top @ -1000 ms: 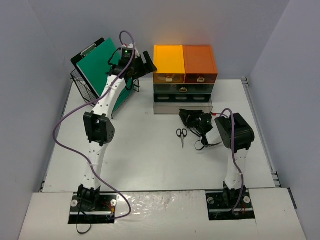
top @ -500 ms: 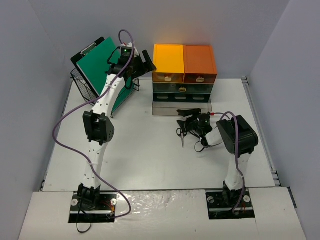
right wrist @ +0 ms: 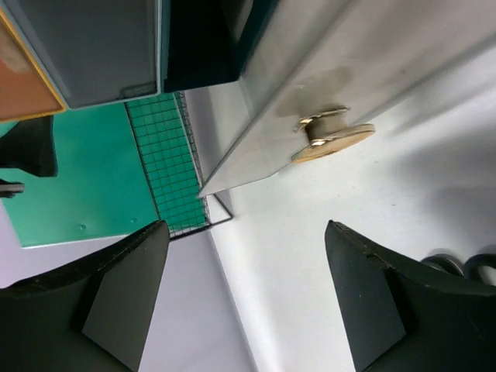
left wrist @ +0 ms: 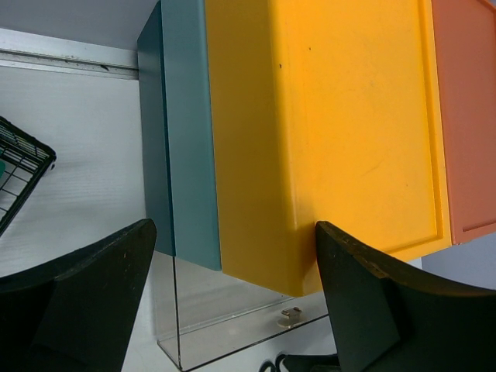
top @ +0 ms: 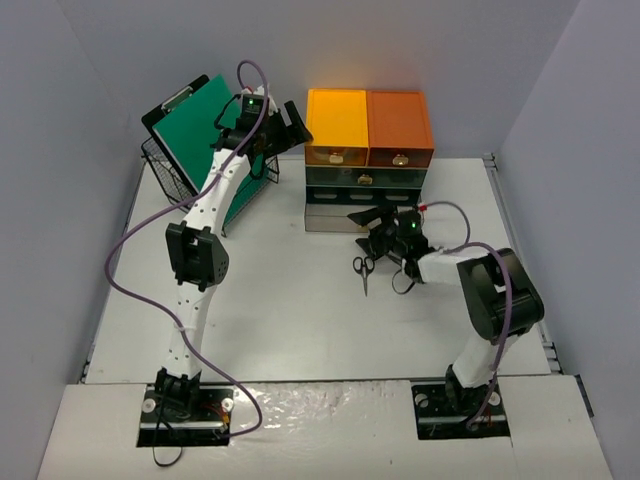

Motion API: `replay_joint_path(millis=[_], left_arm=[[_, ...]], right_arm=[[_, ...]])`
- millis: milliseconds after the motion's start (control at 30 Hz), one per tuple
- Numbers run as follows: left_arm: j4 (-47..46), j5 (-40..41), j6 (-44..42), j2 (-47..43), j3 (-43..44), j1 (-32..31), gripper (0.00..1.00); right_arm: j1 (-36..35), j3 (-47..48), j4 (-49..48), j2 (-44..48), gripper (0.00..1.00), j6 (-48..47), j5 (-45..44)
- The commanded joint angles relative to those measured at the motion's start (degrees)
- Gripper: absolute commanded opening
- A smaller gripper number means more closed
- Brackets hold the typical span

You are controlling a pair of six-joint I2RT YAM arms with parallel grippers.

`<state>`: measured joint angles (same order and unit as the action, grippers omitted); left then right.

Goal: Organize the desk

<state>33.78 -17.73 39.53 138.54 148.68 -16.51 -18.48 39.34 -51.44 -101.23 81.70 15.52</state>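
The desk (top: pixel 290 310) is a white tabletop with pale walls. My left gripper (top: pixel 298 128) is open and empty, held up beside the left side of the yellow drawer (top: pixel 336 120); in the left wrist view the gripper (left wrist: pixel 232 306) frames the yellow drawer's (left wrist: pixel 325 132) lower corner. My right gripper (top: pixel 368 228) is open and empty, low over the desk in front of the bottom grey drawer (top: pixel 335 220). In the right wrist view the gripper (right wrist: pixel 244 306) is over bare desk (right wrist: pixel 349 225), below the drawer's brass knob (right wrist: pixel 333 139). Black scissors (top: pixel 362 270) lie just beside it.
A drawer stack stands at the back centre, with an orange drawer (top: pixel 400 122) beside the yellow one and a teal drawer (top: pixel 365 177) beneath. A green clipboard (top: pixel 195 125) leans in a black wire basket (top: pixel 170 175) at the back left. The scissor handles (right wrist: pixel 457 263) show in the right wrist view.
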Motion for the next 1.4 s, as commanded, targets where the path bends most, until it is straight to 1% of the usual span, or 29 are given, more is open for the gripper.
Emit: replay_joint_path(millis=[0, 33, 67, 133, 267, 333, 433, 600, 667, 767, 867, 1067, 1133, 1233, 1367], left_arm=[[4.7, 4.8, -2.6, -1.8, -0.1, 1.7, 0.79], [4.7, 4.8, -2.5, -1.9, -0.1, 1.7, 0.79], [4.8, 4.8, -2.6, -1.8, -0.1, 1.7, 0.79], [4.8, 4.9, -2.8, -1.9, -0.2, 1.7, 0.79], [4.8, 4.8, -2.5, -1.8, -0.2, 1.6, 0.79], [4.8, 4.7, -2.3, -1.8, -0.1, 1.6, 0.79], [4.9, 4.6, -2.3, -1.8, -0.1, 1.6, 0.79], [5.0, 4.6, -2.2, -1.8, -0.2, 1.5, 0.79], [5.1, 4.6, -2.2, -1.8, -0.2, 1.5, 0.79], [5.1, 4.6, -2.2, -1.9, -0.3, 1.5, 0.79], [5.1, 4.6, -2.2, -1.9, -0.2, 1.5, 0.79], [5.2, 4.7, -2.3, -2.0, -0.1, 1.6, 0.79], [5.3, 4.6, -2.4, -2.0, -0.2, 1.5, 0.79], [5.3, 4.6, -2.4, -2.0, -0.1, 1.5, 0.79], [5.4, 4.5, -2.7, -2.0, -0.2, 1.5, 0.79]], right_arm=[[-2.5, 15.5, 35.5, 12.6, 0.76, -20.8, -4.5], [-3.4, 20.3, 45.2, 12.9, 0.75, -28.3, -7.6], [-4.3, 26.4, 57.1, 12.8, 0.74, -31.5, -13.5], [-5.0, 31.2, 65.0, 11.7, 0.74, -37.0, -16.9], [-6.8, 38.5, 77.4, 6.7, 0.71, -44.9, -22.0], [-7.8, 39.1, 81.2, 4.9, 0.70, -46.9, -25.9], [-8.7, 37.3, 84.1, 4.0, 0.69, -47.3, -27.4], [-10.2, 33.5, 85.4, 3.3, 0.66, -47.2, -30.9], [-11.2, 32.5, 85.5, 3.5, 0.64, -46.9, -32.1], [-12.3, 31.6, 85.5, 3.2, 0.58, -46.8, -33.0], [-14.1, 30.1, 84.0, 2.8, 0.57, -47.0, -34.4], [-16.1, 27.2, 77.8, 2.3, 0.53, -47.2, -33.2], [-16.2, 25.1, 73.5, 2.8, 0.53, -47.6, -32.5], [-16.2, 22.7, 68.2, 3.9, 0.52, -48.3, -32.1], [-16.3, 20.4, 62.4, 4.9, 0.54, -48.5, -33.6]])
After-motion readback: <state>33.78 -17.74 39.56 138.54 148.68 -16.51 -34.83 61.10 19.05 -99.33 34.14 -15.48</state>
